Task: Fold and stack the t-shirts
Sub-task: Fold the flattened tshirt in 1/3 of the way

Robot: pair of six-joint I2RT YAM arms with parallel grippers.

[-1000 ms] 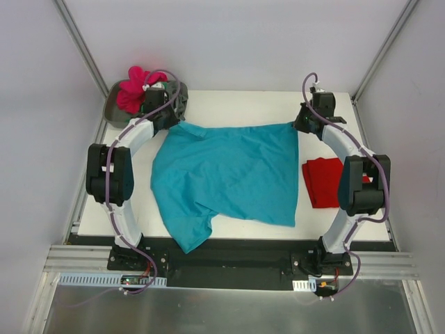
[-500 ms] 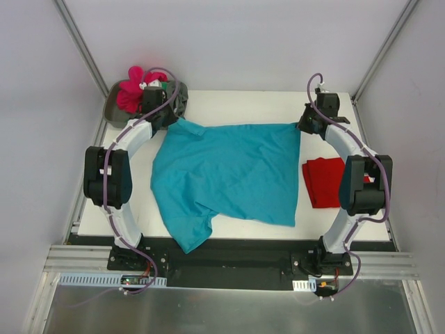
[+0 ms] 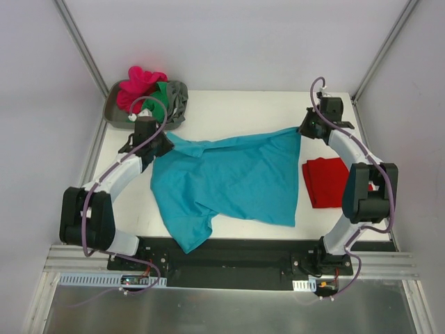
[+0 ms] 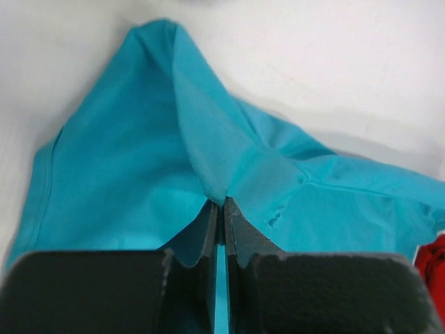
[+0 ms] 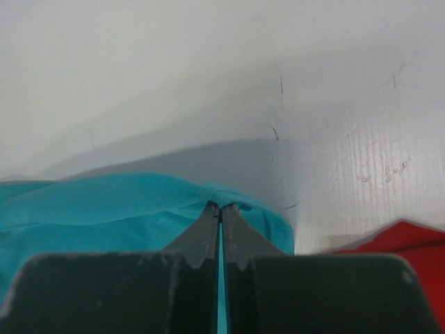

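Left tool (image 4: pixel 220 203) and right tool (image 5: pixel 220 207) clench teal t-shirt (image 3: pixel 236 177); right arm (image 3: pixel 365 188) partly hides red t-shirt (image 3: pixel 321 182).

left tool (image 4: pixel 221 209) pinches a teal t-shirt (image 4: pixel 139 174) fold (white table (image 4: pixel 334 62) beyond)

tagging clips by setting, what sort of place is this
Probably a robot test cell, not a home: a white table boxed in by plain white panels on metal struts, with the left arm and right arm mounted at an aluminium rail.
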